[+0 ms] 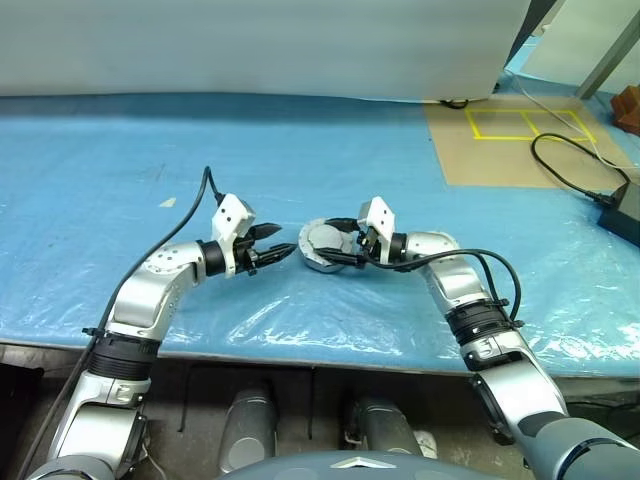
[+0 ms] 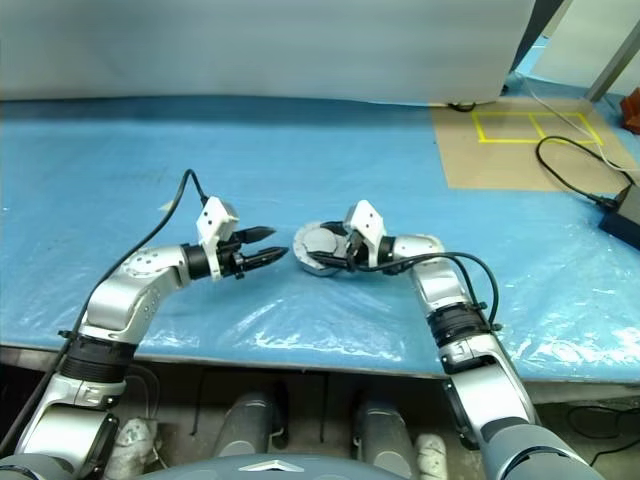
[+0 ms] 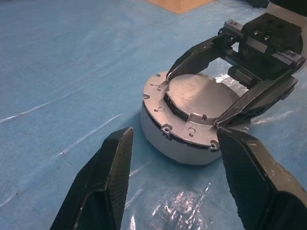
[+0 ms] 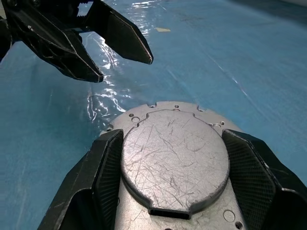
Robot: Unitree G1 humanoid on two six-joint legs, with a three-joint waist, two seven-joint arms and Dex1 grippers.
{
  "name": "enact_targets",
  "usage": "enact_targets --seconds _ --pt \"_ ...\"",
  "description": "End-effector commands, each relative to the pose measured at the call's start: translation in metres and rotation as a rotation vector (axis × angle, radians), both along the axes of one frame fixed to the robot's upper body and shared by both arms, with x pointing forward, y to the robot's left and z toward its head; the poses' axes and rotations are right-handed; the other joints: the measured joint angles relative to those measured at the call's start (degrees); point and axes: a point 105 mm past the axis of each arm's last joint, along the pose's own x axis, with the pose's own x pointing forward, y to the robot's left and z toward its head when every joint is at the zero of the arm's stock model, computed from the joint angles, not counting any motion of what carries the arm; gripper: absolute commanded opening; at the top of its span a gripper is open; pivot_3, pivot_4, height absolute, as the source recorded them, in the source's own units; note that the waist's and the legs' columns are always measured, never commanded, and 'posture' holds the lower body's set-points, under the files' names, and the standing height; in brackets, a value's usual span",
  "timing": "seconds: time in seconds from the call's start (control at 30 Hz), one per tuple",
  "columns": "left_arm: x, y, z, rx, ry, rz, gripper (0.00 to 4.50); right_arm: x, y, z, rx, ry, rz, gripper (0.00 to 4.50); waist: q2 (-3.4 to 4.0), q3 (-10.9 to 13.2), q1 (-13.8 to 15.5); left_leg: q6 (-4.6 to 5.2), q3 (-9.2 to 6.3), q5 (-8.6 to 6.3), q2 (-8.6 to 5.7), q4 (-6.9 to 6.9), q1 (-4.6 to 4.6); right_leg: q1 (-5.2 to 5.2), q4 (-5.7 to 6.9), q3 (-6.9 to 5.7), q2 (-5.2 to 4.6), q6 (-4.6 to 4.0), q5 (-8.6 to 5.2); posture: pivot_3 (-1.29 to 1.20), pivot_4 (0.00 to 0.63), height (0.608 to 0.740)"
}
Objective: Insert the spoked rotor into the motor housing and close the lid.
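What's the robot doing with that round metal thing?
It is putting a small motor together on a table under a blue sheet. The lid already sits on top of the housing. The right gripper has its two fingers on either side of the lid. The left gripper hangs open just beside the housing, touching nothing.

- lid [image 4: 173,158] sits on the housing [image 3: 177,143], right between the right claw's [image 1: 340,247] fingers
- left claw [image 1: 280,243] just left of it, apart
- cable [image 1: 570,175] way off right, further back
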Motion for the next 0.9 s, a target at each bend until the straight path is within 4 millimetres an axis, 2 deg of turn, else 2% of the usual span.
enact_targets --seconds 0.03,0.3,0.43,0.63,0.8,0.9 --pt "-0.003 -0.004 0.009 -0.005 -0.048 -0.016 2.94 -0.005 0.0 0.006 0.008 -0.013 0.033 2.94 0.0 0.0 -0.04 0.01 0.0 0.0 0.0 0.0 -0.01 0.0 0.0 0.0 0.0 0.0 0.0 0.0 0.15 0.74" --pt "-0.005 -0.006 0.008 -0.011 -0.045 -0.014 2.94 -0.004 -0.001 0.008 0.015 -0.014 0.028 2.94 0.0 0.0 -0.09 0.02 0.0 -0.01 0.01 0.01 0.0 0.0 0.0 0.0 0.0 0.0 0.0 0.0 0.15 0.74" --pt "-0.005 -0.006 0.007 -0.01 -0.044 -0.012 2.94 0.003 -0.001 0.02 0.076 -0.002 -0.001 2.94 0.0 0.0 -0.09 0.02 0.0 -0.01 0.01 0.0 0.0 -0.01 0.0 0.0 0.01 0.0 0.0 0.0 0.15 0.74" --pt "-0.006 -0.009 0.006 -0.013 -0.04 -0.022 2.94 -0.001 0.003 0.034 0.106 0.011 0.031 2.94 0.0 0.0 -0.08 0.02 0.0 -0.01 0.01 0.03 -0.01 -0.01 0.01 0.0 0.0 0.0 0.0 0.0 0.15 0.74" --pt "-0.007 -0.011 0.006 -0.015 -0.039 -0.027 2.94 -0.005 0.002 0.035 0.072 -0.015 0.059 2.94 0.0 0.0 -0.08 0.02 0.0 -0.01 0.02 0.03 -0.03 -0.03 0.01 0.0 0.01 0.0 0.0 0.0 0.15 0.74" --pt "-0.007 -0.011 0.006 -0.016 -0.039 -0.027 2.94 -0.007 -0.001 0.028 0.019 -0.027 0.07 2.94 0.0 0.0 -0.07 0.02 0.0 -0.01 0.02 0.03 -0.03 -0.03 0.01 0.0 0.01 0.0 0.0 0.0 0.15 0.74"
